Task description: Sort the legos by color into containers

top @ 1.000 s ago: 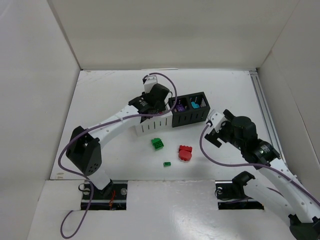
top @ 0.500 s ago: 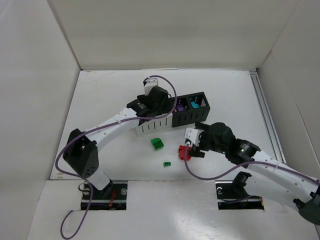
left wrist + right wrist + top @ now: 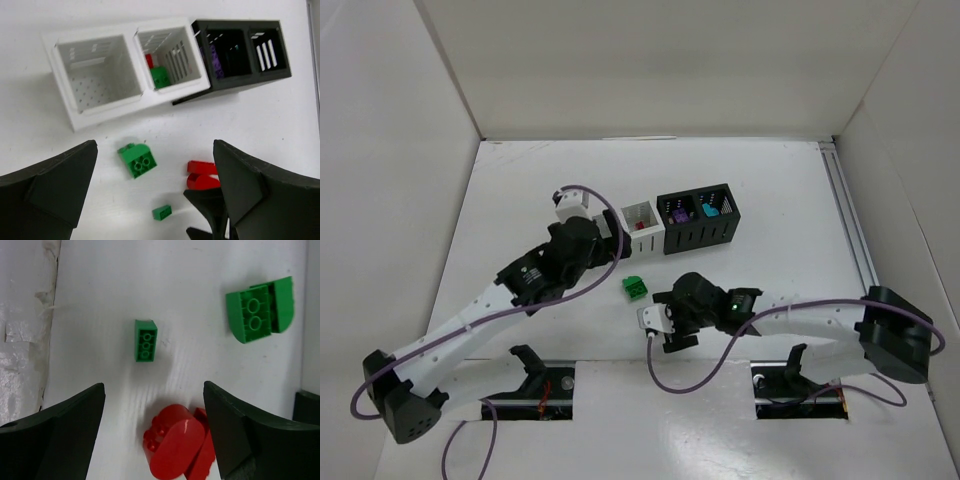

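The white container (image 3: 100,75) holds a red and a green lego in its right cell (image 3: 159,75). Beside it, the black container (image 3: 245,55) holds a purple lego (image 3: 676,212) and a teal one (image 3: 710,210). On the table lie a large green lego (image 3: 137,160), a small green lego (image 3: 145,340) and two red legos (image 3: 175,450). My left gripper (image 3: 154,145) hangs open and empty, back from the white container. My right gripper (image 3: 155,440) is open, its fingers reaching past the red legos toward the small green one without touching them. It hides them in the top view.
White walls enclose the table on the left, back and right. A metal rail (image 3: 848,225) runs along the right edge. The two grippers are close together near the loose legos, and the right one's finger (image 3: 210,210) shows in the left wrist view.
My left gripper opened and drew back from over the white container toward the near left. My right arm swung left and down over the red legos, its jaws narrowing a little.
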`<state>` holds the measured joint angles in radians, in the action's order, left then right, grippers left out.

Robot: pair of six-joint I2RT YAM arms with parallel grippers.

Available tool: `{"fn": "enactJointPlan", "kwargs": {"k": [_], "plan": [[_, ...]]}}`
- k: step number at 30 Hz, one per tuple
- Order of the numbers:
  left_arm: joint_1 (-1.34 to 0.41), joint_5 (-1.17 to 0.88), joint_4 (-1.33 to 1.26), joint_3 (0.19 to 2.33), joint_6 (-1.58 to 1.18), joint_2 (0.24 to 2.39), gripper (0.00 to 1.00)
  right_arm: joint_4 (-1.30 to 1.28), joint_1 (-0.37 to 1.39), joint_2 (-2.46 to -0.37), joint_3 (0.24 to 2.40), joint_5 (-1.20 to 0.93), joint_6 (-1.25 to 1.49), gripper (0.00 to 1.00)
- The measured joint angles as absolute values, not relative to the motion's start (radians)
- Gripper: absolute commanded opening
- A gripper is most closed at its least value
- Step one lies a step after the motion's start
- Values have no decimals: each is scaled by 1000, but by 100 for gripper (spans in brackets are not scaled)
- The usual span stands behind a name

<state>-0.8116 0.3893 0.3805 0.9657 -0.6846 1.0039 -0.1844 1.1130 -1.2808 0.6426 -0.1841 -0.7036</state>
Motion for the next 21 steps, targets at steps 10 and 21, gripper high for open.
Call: {"fn": "enactJointPlan", "kwargs": {"k": [10,21], "plan": [[-812,359,461,765,-804,839,100,-67,1114,-1470,682,-220,-722,62],[-812,359,488,761,-851,822,100,2,1114,-1547,707,-258,-706,43]]}}
